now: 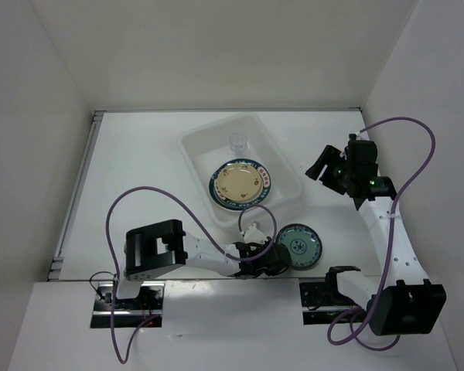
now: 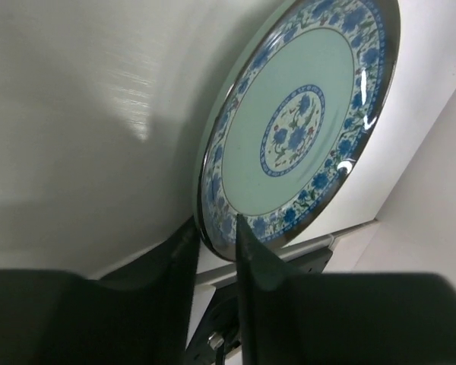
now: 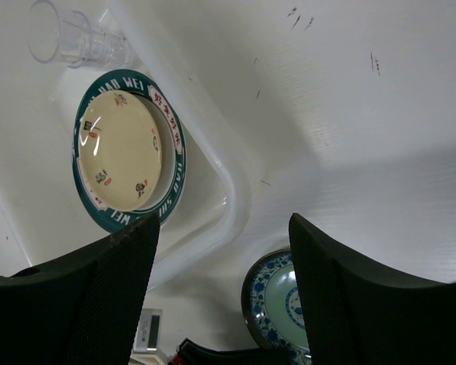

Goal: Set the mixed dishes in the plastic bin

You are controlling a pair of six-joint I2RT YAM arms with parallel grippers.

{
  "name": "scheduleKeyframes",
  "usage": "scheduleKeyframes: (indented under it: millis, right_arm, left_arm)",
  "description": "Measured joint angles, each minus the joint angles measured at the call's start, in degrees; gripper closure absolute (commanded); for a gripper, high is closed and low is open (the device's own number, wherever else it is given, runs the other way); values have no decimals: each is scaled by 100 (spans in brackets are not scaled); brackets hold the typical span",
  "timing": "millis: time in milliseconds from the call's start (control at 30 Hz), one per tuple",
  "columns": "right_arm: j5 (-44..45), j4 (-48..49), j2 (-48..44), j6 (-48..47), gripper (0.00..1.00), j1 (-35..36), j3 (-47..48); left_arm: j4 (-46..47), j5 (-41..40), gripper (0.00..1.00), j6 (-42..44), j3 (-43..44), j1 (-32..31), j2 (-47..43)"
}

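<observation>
Teal plate (image 2: 296, 122), top edge cut off, rim between closing fingers of left end effector (image 2: 216, 230); right end effector (image 3: 222, 232) apart.

The white table (image 1: 139, 162) is smooth and slightly glossy. A few small dark marks (image 3: 296, 17) show on it in the right wrist view. Seen from above, the translucent white plastic bin (image 1: 207, 151) stands directly on it, at the centre and reaching toward 12 o'clock, with its long sides turned askew to the table edges. A teal plate (image 1: 300, 246) with a blue floral rim is at about 5 o'clock, just beside the bin's near corner but apart from it. The left gripper (image 2: 215, 224) has its fingers either side of the plate's rim, so I cannot tell whether the plate rests flat on the table.
</observation>
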Motion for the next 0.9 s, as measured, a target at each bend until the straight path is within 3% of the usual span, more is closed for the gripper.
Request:
scheduleKeyframes:
  millis: [267, 567, 900]
  right_arm:
    - [0, 0, -55, 2, 26, 0, 0]
    - [7, 0, -98, 0, 24, 0, 0]
    - [157, -2, -173, 0, 15, 0, 0]
  left_arm:
    - [-24, -39, 100, -92, 181, 0, 138]
    - [-315, -35, 100, -107, 212, 0, 26]
    - [-1220, 136, 100, 31, -538, 0, -1274]
